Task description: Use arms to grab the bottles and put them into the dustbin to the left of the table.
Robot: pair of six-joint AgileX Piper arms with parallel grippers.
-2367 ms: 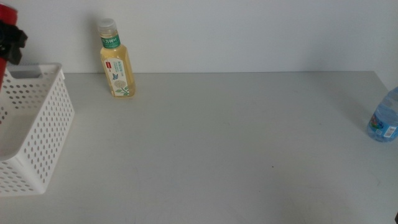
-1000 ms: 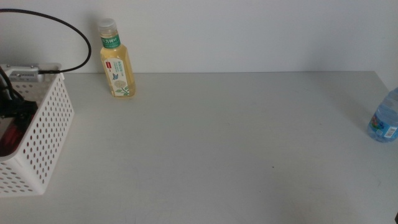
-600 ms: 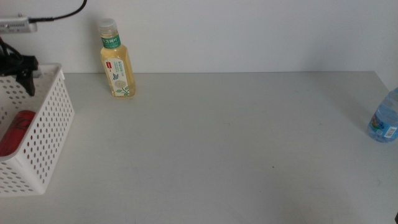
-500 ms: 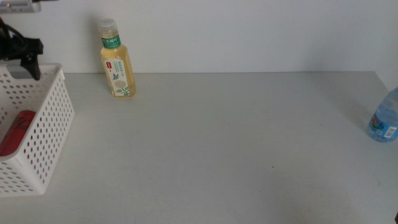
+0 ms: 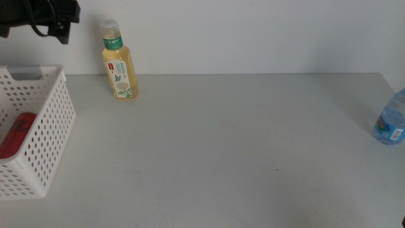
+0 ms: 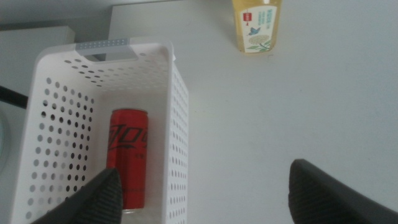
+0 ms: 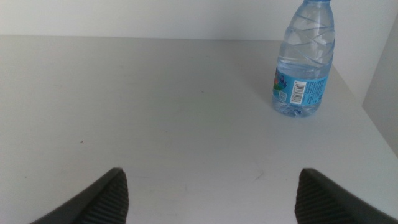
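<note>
water bottle [image 7: 303, 67] upright on table [image 7: 155, 112] | right hand [image 7: 208, 193] spread, empty

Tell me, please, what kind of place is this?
Probably a robot test bench in a lab, not a home: a bare grey table against a blank wall, a white basket serving as dustbin, and only a tea bottle and water bottle standing out.
</note>
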